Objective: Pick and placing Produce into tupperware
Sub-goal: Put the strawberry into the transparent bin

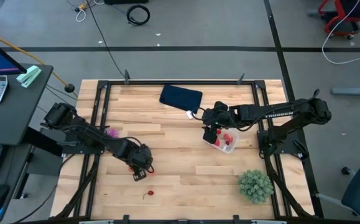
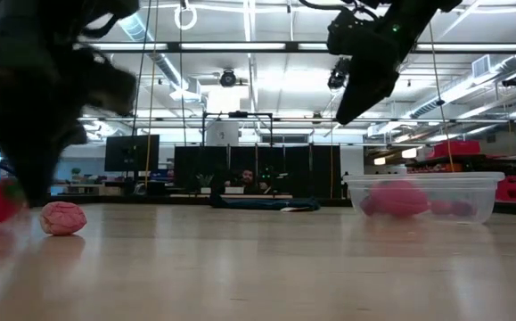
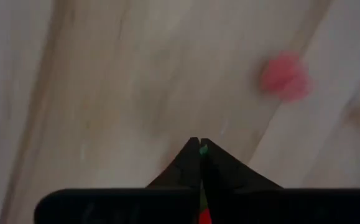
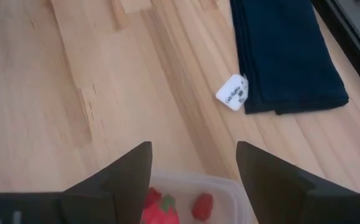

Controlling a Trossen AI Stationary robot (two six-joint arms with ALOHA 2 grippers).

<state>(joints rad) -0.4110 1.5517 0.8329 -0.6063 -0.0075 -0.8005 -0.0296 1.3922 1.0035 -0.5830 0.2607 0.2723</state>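
On the left half of the wooden table (image 1: 180, 180), a small spiky pink-purple thing lies beside the left arm, near the table's left rail. The left gripper (image 1: 140, 172) is low over the boards in the front-left part. In the left wrist view its two fingers (image 3: 192, 163) are pressed together, and a thin red and green thing (image 3: 203, 205) shows in the slit between them, so it seems clenched on a small red piece of produce. Just at this gripper, the high view shows something red at the fingertips. A second red piece (image 1: 148, 195) lies alone closer to the front edge, apart from the gripper. In the low view a pink bumpy piece (image 2: 63, 218) sits on the table near the left arm.

At the back middle lies a dark navy folded cloth (image 1: 181, 97) with a white tag (image 4: 232, 92) at its corner.

To the right, the tupperware (image 1: 222, 140) stands on the table, with several red pieces (image 4: 161, 208) inside it. The right gripper (image 1: 212, 132) hangs just over the edge of the tupperware on the cloth's side. Its fingers (image 4: 128, 171) are wide apart and hold nothing. The cloth is near, but it does not touch the tupperware.

In the front-right corner stands a bushy green plant (image 1: 255, 185), well apart from both grippers.
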